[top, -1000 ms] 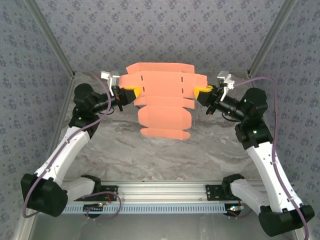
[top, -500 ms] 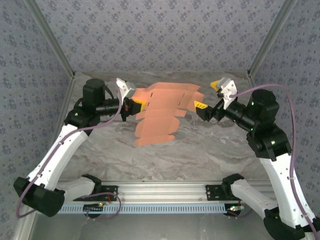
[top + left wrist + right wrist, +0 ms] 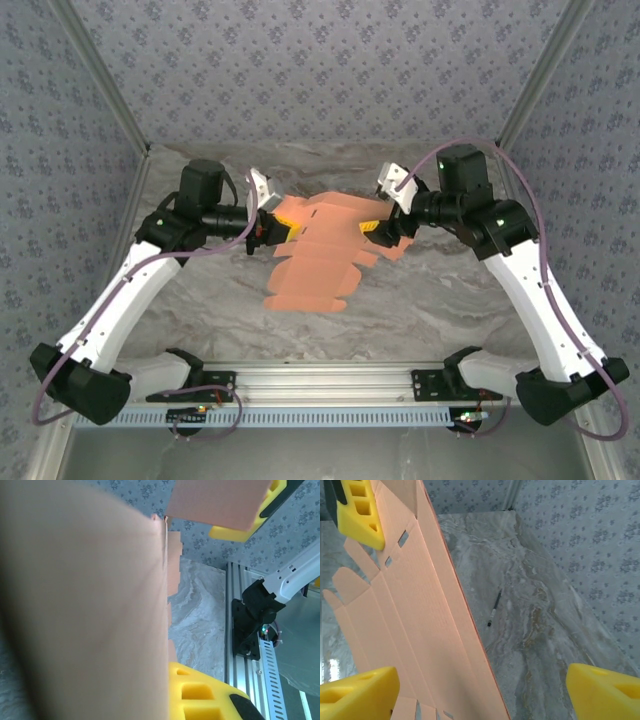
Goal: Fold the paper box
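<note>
Salmon-orange card, die-cut and unfolded: the paper box [image 3: 318, 262].

Position: mid-table, beyond the aluminium rail [image 3: 320, 385]. The tabbed near flaps trail down toward the marble-patterned table [image 3: 420, 300]; whether they touch it I cannot tell. The far band of the sheet is lifted and runs left to right between the two arms.

Left gripper [image 3: 268, 230]: clamped shut on the sheet's left edge. It is the sole holder.

Right gripper [image 3: 384, 230]: jaws spread wide, gripping nothing. In its wrist view the sheet's right edge passes between the yellow pads [image 3: 356, 694], close to neither.

Governing relation: the free edge already lies inside the right jaws, so this arm probably needs only to close.

Further item: dark pen-like stick [image 3: 493, 609] on the table beyond the sheet.
</note>
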Controlling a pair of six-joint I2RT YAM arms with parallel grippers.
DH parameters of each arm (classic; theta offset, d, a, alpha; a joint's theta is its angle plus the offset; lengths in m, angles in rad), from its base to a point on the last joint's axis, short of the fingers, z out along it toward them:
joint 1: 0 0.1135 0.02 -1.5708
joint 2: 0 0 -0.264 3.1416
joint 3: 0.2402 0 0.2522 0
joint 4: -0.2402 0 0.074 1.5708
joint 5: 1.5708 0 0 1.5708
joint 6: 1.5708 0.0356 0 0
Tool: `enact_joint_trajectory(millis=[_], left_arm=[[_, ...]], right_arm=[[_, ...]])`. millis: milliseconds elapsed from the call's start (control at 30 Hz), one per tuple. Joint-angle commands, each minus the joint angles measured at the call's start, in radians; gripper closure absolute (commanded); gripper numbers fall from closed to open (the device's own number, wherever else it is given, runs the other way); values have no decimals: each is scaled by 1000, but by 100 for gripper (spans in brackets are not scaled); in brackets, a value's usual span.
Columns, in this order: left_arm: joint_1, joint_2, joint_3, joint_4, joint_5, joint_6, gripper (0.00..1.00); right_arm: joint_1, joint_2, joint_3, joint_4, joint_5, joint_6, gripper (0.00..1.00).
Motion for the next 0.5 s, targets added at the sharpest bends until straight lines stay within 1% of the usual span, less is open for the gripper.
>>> enact_joint_trajectory(millis=[0,133,200,267,333,467], left_arm=[[-8,4,38,-23,61,41,97],[-9,13,42,-21,65,41,97],[-10,14,44,-22,66,41,97],[-10,15,44,-23,66,41,97],[-9,16,44,-21,65,41,97],[-10,19,44,-13,59,34,97]], right_arm=[[-15,2,38,-54,-99,-70,17],[-25,27,43,-60,-137,-80,36],[-25,37,45,-54,-135,-81,52],[-25,44,45,-46,-128,-81,57],[-25,49,46,-41,-122,-80,66],[-25,44,42,-40,-111,-81,78]])
